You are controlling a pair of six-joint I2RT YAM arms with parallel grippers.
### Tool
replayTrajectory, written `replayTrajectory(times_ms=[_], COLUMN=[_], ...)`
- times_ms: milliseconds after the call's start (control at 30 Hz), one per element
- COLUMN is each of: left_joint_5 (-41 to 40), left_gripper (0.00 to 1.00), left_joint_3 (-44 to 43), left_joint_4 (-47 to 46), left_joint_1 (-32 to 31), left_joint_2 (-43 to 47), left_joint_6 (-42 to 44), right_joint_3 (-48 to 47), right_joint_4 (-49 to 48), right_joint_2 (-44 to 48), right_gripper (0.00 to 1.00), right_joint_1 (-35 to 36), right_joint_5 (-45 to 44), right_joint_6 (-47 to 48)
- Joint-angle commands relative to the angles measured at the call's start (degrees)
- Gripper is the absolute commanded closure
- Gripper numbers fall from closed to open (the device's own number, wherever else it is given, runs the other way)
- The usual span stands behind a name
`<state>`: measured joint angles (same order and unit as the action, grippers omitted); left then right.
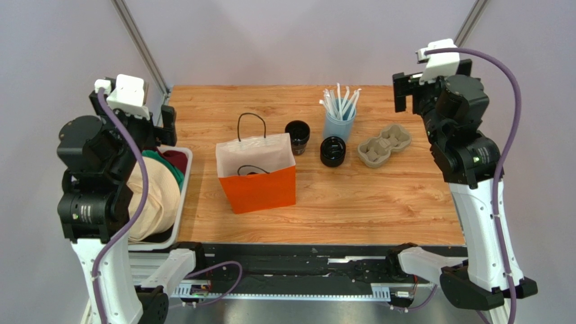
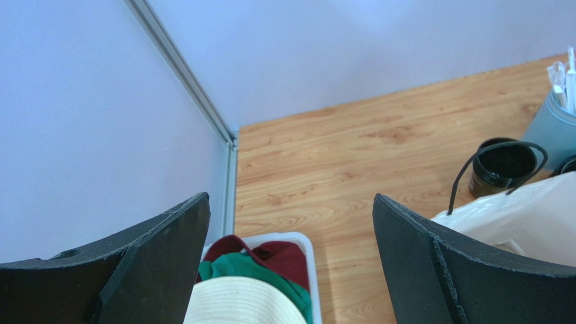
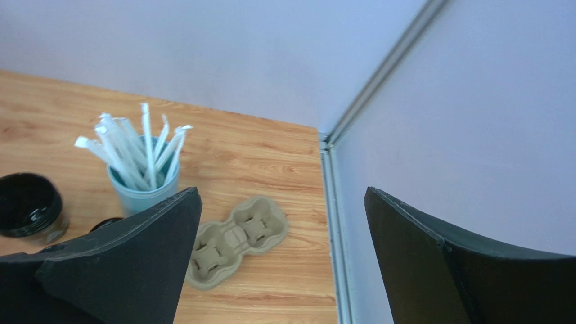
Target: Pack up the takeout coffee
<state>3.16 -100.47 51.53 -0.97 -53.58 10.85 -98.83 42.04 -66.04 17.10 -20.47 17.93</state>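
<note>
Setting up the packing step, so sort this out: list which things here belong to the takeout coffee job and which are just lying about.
Belongs to the job:
- dark takeout cup
- second takeout cup beside it, with a black lid on
- cardboard cup tray
- orange bag, likely where they go
- blue cup of straws

Lying about:
- white bin of clothes

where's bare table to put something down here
Widest: near right of the table, right of the orange bag, in front of the cardboard tray. Also the far left corner behind the bag. Crowded: open dark cup, lidded cup and straw cup bunched at the back.
</note>
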Motion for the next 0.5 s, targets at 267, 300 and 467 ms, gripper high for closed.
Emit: replayTrajectory(times_ms=[267, 300, 467], left_joint_5=[-1.8, -1.9, -2.4], left_gripper=[0.01, 0.01, 0.01], left_joint_3=[-1.3, -0.7, 0.2], left_joint_4=[1.9, 1.6, 1.4], left_joint_1=[0.6, 0.6, 0.6], left_joint_2=[1.9, 2.0, 2.2], left_joint_6=[-0.6, -0.7, -0.7], right_joint_3=[0.3, 0.3, 0.1], right_joint_4=[-3.6, -3.5, -3.4], right_joint_2=[4.5, 4.6, 4.6], right_gripper=[0.02, 0.02, 0.03], right_joint_1=[-1.2, -1.2, -1.2], right_joint_5=[-7.5, -7.4, -7.0], right_joint_6=[-0.6, -0.7, -0.9])
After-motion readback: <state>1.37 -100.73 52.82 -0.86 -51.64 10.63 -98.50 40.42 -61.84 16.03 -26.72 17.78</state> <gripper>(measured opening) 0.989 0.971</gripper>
